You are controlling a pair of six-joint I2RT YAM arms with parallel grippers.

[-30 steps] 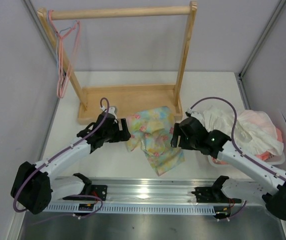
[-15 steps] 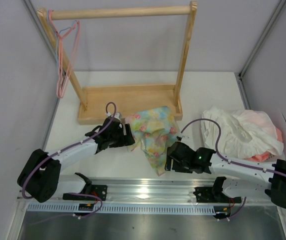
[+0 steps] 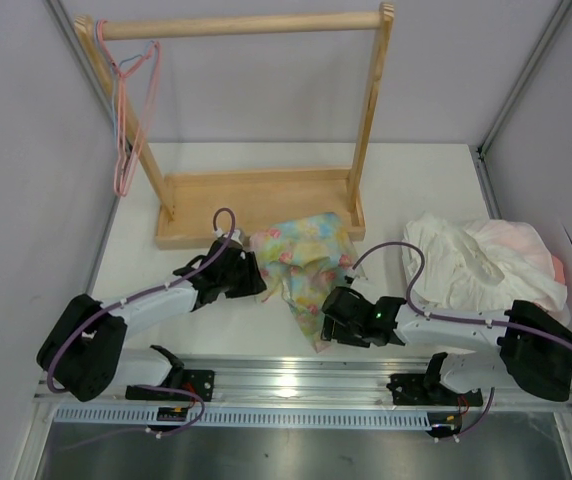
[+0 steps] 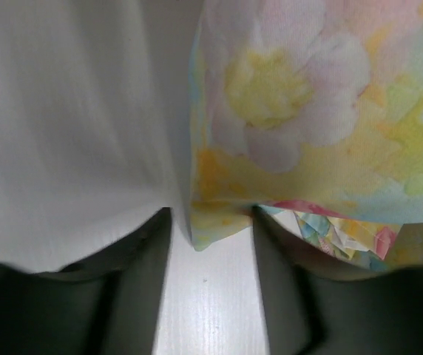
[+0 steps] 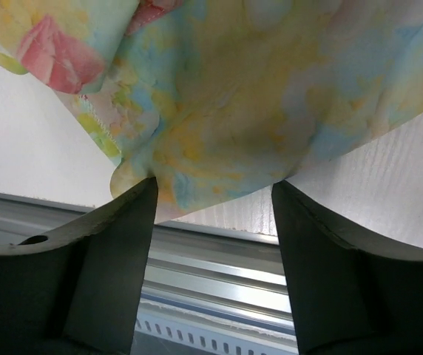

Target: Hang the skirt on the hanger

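The skirt lies crumpled on the white table in front of the rack's base. It is pastel yellow, blue and green with pink flowers. The pale pink hanger hangs at the left end of the rack's rail, far from both arms. My left gripper is open at the skirt's left edge. In the left wrist view a corner of the skirt lies between its fingertips. My right gripper is open at the skirt's near tip. In the right wrist view the skirt's hem lies between its fingers.
A wooden clothes rack stands at the back. A thin blue hanger hangs beside the pink one. A white-and-pink heap of clothes lies at the right. A metal rail runs along the near edge. Grey walls close both sides.
My right arm has swung from the skirt's right side down to its near tip. My left gripper has shifted slightly along the left edge. The skirt's right part has settled.
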